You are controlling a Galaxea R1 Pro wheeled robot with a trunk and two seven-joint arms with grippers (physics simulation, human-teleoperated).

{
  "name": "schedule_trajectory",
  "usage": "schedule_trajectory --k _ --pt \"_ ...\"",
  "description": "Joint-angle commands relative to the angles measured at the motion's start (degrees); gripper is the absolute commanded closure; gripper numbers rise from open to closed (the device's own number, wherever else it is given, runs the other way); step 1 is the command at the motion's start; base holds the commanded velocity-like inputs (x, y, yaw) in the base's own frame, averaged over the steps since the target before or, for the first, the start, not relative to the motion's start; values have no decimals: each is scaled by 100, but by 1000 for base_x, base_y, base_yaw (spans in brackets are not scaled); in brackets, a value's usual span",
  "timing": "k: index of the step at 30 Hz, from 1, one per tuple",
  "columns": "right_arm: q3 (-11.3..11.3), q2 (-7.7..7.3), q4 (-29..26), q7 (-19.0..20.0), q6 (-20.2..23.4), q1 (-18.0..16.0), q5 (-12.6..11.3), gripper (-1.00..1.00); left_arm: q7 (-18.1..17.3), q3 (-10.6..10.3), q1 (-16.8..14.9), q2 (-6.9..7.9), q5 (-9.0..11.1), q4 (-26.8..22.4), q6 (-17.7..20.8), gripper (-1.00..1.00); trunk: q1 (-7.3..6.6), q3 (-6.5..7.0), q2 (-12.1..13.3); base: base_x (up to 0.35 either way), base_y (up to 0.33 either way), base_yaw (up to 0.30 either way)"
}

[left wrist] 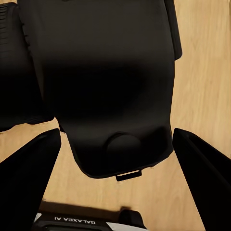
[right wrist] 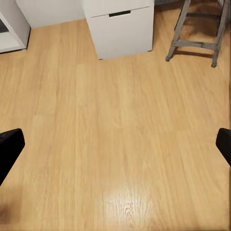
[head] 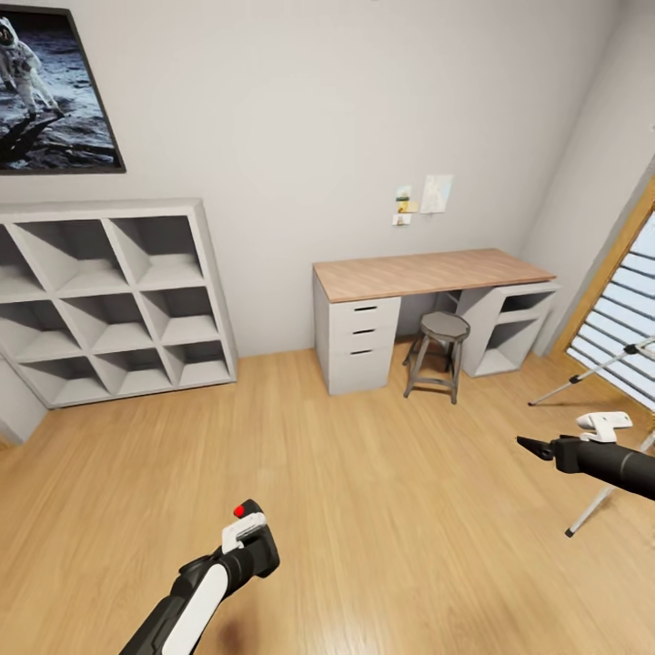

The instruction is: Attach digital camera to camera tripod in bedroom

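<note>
The black digital camera (head: 262, 549), its small red button on top, sits at the tip of my left arm low in the head view, above the wood floor. In the left wrist view the camera body (left wrist: 110, 86) fills the space between the two dark fingers (left wrist: 26, 183), and my left gripper (left wrist: 115, 168) is shut on it. Thin silver legs of the camera tripod (head: 587, 375) reach in from the right edge of the head view; its head is out of frame. My right gripper (head: 532, 446) hovers open and empty near those legs, with its fingertips (right wrist: 9, 149) far apart over bare floor.
A wood-topped grey desk (head: 428, 273) with drawers stands against the back wall, a small grey stool (head: 441, 350) in front of it. A grey cube shelf (head: 109, 300) is at the left, and a wood-framed window (head: 628, 309) at the right. Light plank floor (head: 364, 473) lies between.
</note>
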Motion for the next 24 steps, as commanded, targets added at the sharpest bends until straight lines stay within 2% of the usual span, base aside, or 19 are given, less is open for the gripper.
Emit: schedule_trajectory --k 1,17,24 --pt "-6 0 -3 43 27 -7 34 -100 56 -9 -3 7 62 -10 -11 100 2 -3 -6 107 -81 -100" --pt "38 -7 12 55 108 -30 41 -100 56 -8 6 53 51 4 -82 100 2 16 -6 209 -179 -30" --pt "-10 -1 6 321 -533 -4 -11 -100 56 -8 6 62 51 10 -84 100 2 16 -6 251 -226 -1"
